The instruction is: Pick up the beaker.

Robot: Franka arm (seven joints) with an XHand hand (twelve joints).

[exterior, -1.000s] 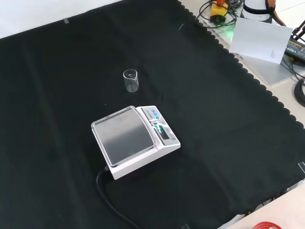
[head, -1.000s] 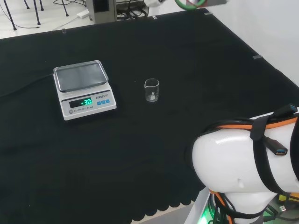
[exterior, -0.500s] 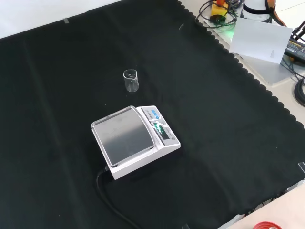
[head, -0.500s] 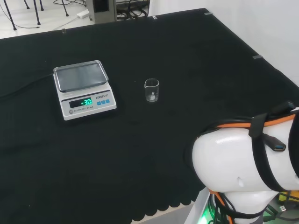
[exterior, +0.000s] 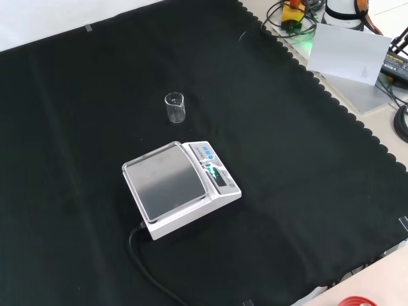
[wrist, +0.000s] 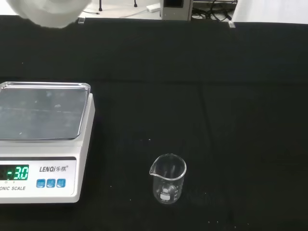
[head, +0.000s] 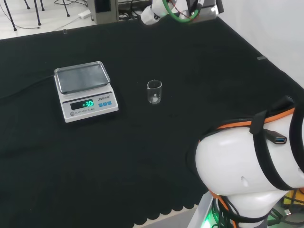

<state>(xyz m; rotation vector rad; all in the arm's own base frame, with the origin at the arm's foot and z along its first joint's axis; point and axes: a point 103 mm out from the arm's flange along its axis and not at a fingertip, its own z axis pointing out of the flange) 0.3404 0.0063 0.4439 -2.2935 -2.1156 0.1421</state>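
Beaker [head: 154, 92]: clear, upright on black cloth [head: 199, 71], beside scale [head: 85, 90]. Hand [head: 153, 13]: high above; finger state indiscernible.

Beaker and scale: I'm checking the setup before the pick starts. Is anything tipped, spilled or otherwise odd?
Only the scale's reading stands out: -3.0 with nothing on it. The beaker stands upright and looks empty on the black cloth, apart from the scale, whose pan is bare. No spill shows on the cloth.
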